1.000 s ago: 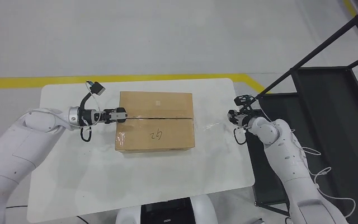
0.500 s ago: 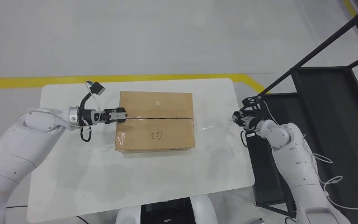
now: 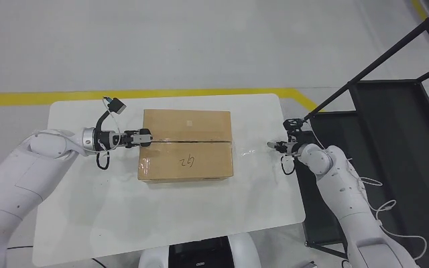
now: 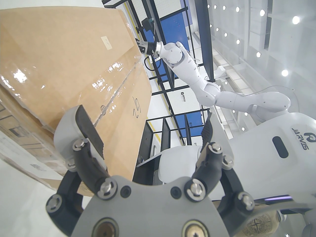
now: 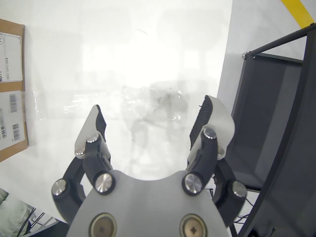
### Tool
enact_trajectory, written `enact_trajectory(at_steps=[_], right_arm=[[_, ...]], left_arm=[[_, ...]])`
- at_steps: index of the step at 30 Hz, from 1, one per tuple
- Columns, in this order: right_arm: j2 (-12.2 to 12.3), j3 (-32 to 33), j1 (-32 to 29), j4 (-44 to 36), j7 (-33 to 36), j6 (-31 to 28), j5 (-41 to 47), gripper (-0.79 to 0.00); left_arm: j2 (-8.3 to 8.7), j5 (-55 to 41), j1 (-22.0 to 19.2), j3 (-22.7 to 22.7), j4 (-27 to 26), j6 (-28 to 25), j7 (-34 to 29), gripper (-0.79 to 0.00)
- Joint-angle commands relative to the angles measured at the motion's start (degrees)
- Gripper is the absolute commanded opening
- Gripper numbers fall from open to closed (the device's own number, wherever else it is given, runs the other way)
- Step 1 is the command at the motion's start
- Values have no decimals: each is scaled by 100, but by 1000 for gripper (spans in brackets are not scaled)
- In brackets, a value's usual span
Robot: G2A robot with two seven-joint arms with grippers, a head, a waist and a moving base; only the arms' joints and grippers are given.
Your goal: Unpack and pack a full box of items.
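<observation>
A closed cardboard box (image 3: 186, 144) with clear tape along its top seam sits mid-table, also seen as the box (image 4: 61, 57) and its labelled end (image 5: 11, 87). My left gripper (image 3: 149, 139) is at the box's left end, level with the seam. In the left wrist view the left gripper (image 4: 145, 129) is open, one finger (image 4: 85, 127) beside the box's top edge at the seam. My right gripper (image 3: 273, 145) hangs over the table right of the box, pointing toward it, apart from it. The right gripper (image 5: 150, 122) is open and holds nothing.
A crumpled strip of clear tape (image 3: 247, 150) lies on the white table (image 3: 80, 214) between box and right gripper; the tape (image 5: 111, 102) also shows below the right fingers. A black metal rack (image 3: 382, 134) stands against the table's right edge.
The right gripper drew back toward the rack, then swung left and now points at the box. The left arm and the box have not moved.
</observation>
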Motion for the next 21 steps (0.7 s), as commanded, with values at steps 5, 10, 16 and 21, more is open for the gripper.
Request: enact_trajectory(at_steps=[5, 10, 16, 21], right_arm=[[-34, -200, 136, 141, -19, 97, -149, -102], [-59, -376, 180, 165, -16, 218, -361, -139], [-65, -495, 180, 91, -80, 435, -704, -135], [-67, -584, 140, -26, -76, 540, -951, -212]], left_arm=[[0, 0, 0, 0, 0, 0, 0, 0], [0, 0, 0, 0, 0, 0, 0, 0], [0, 0, 0, 0, 0, 0, 0, 0], [0, 0, 0, 0, 0, 0, 0, 0]])
